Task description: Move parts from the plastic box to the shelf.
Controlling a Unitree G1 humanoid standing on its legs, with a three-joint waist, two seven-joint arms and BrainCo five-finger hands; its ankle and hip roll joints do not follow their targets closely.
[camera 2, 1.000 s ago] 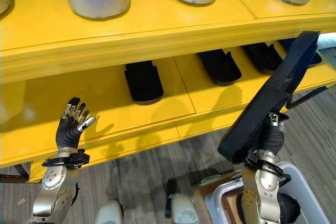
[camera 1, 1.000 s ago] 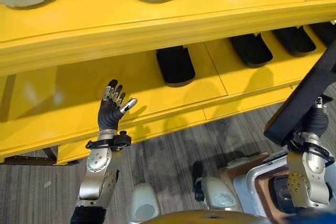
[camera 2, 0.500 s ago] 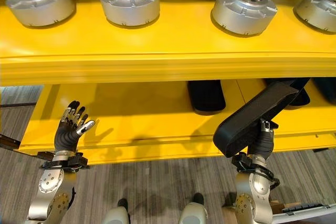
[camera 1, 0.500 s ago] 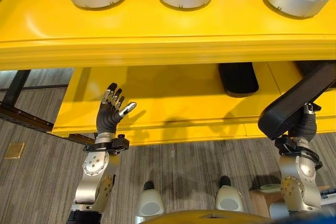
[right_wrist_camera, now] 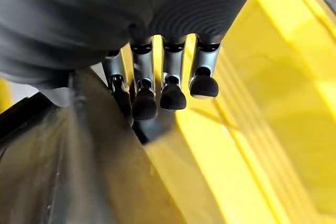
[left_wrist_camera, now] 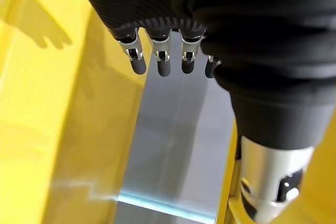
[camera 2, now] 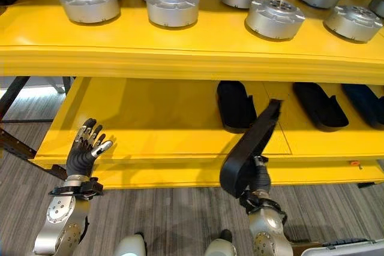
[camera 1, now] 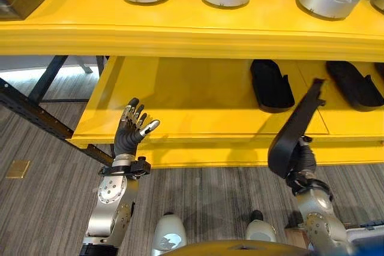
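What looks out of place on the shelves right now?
Nothing on the yellow shelf looks askew. The black elongated parts lie flat in a row on the lower level; the one in the right hand stands tilted, not yet placed.

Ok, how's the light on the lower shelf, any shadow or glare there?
Left eye view: the upper shelf shades the lower shelf at the back; its front is evenly lit, no hard glare. The black part in the right robot hand shows against the lit front. Left wrist view: a hand-shaped shadow lies on the yellow panel.
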